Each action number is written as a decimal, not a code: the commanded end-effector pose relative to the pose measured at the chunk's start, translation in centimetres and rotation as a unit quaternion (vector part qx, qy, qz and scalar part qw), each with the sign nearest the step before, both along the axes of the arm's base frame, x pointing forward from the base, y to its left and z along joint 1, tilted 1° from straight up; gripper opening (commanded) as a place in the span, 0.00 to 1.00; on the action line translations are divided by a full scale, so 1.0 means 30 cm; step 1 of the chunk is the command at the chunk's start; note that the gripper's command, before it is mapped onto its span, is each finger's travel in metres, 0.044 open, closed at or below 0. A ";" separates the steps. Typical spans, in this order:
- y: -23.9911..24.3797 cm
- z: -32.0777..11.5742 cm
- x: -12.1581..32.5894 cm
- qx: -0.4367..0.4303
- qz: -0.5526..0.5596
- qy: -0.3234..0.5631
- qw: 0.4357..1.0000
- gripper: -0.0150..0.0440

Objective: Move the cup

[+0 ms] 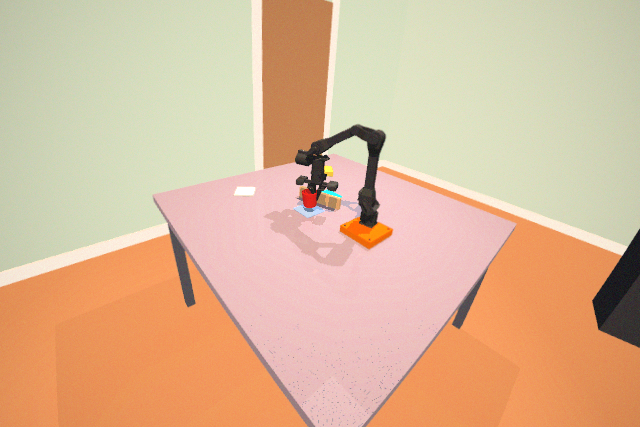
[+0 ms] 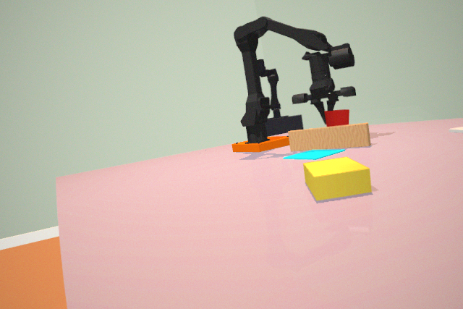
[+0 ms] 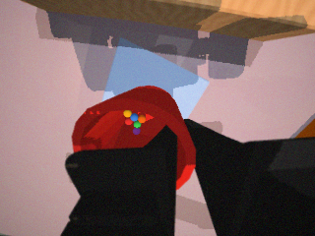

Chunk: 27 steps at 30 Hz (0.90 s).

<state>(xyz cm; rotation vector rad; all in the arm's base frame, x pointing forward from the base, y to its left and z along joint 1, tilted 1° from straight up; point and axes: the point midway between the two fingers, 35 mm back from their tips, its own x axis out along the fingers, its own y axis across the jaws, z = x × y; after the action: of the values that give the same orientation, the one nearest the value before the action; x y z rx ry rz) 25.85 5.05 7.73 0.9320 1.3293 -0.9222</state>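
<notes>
Solid red cup point(image 1: 309, 199) point(image 2: 337, 117) point(image 3: 148, 95) with marbles point(image 3: 135, 118) in yellow, blue, orange, red, green and purple. Black hand point(image 1: 313, 191) point(image 2: 327, 117) point(image 3: 179, 124). Plain pads: pale blue point(image 1: 308, 211) point(image 3: 135, 66) and bright cyan point(image 1: 332, 193) point(image 2: 315, 154). Tan barrier point(image 1: 329, 200) point(image 2: 329, 137) point(image 3: 148, 15) with wavy wood grain. Yellow block point(image 1: 328, 170) point(image 2: 337, 179). Orange base point(image 1: 369, 242) point(image 2: 244, 147). Pink surface point(image 1: 330, 308) point(image 2: 224, 223) point(image 3: 30, 147). Pale green walls point(image 1: 129, 60) point(image 2: 112, 55); brown door point(image 1: 295, 76), white frame point(image 1: 256, 60).

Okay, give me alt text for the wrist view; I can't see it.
The black two-fingered hand grips the wall of a round red cup, one finger reaching inside, with small multicoloured marbles clustered in it. Beyond the cup, a flat light-blue square pad lies on the pink tabletop, and a wooden block crosses the top.
</notes>
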 end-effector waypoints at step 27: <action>0.017 0.192 -0.009 -0.001 -0.001 -0.006 1.000 0.25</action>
<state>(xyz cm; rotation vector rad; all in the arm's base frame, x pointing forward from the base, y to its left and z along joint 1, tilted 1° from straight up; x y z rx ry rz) 25.62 5.55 13.26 0.9347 1.3256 -0.9170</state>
